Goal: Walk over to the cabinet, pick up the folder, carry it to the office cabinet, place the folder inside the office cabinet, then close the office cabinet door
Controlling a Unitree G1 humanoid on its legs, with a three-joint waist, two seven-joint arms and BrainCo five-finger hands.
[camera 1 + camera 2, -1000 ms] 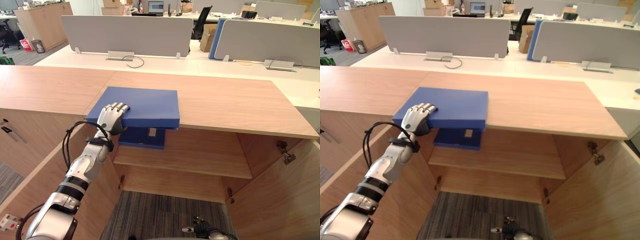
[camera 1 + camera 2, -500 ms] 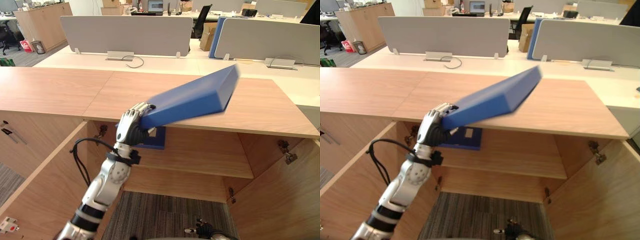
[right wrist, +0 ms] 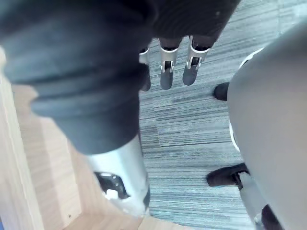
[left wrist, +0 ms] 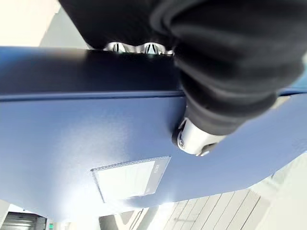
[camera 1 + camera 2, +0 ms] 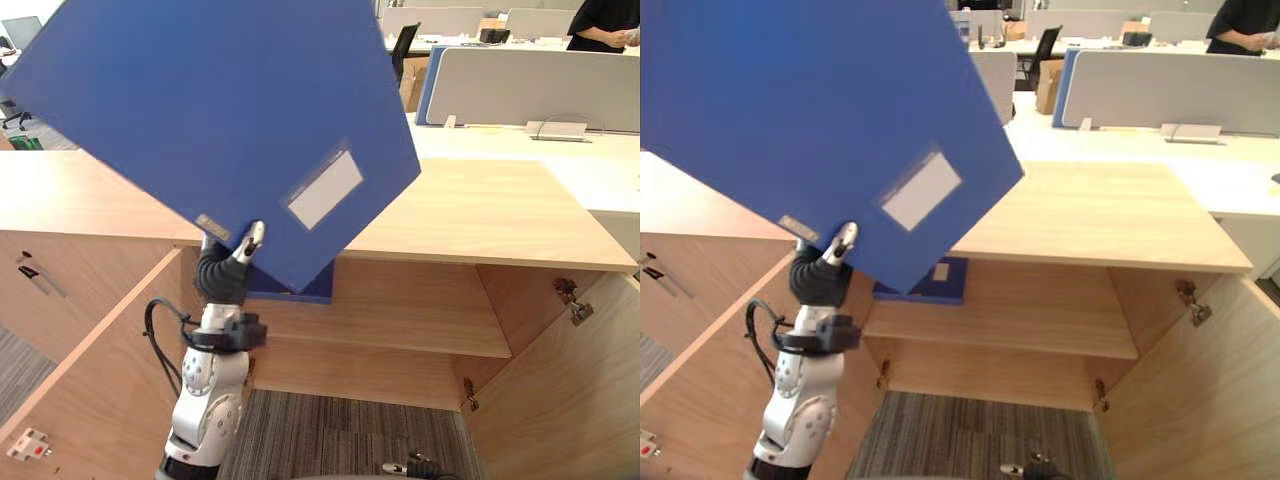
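Observation:
The blue folder [image 5: 200,120] is up in the air, tilted on one corner, its broad face with a pale label [image 5: 322,188] turned towards me. My left hand [image 5: 222,272] is shut on its lower edge, just above the cabinet's front. The thumb [image 4: 194,139] presses on the near face and the fingers [image 4: 134,48] wrap over the edge. The open office cabinet [image 5: 480,210] lies below, with its inner shelf [image 5: 400,320] in sight. My right hand [image 3: 165,72] hangs low over the carpet, fingers relaxed and holding nothing.
A second blue folder [image 5: 312,285] lies on the shelf, partly behind the raised one. Both cabinet doors stand open, the left door [image 5: 90,360] and the right door [image 5: 560,400]. Desks with grey partitions [image 5: 530,85] and a person [image 5: 605,20] are behind.
My left hand has lifted the folder off the cabinet top and swung it from nearly flat to steeply tilted, close before my eyes. The view has shifted slightly.

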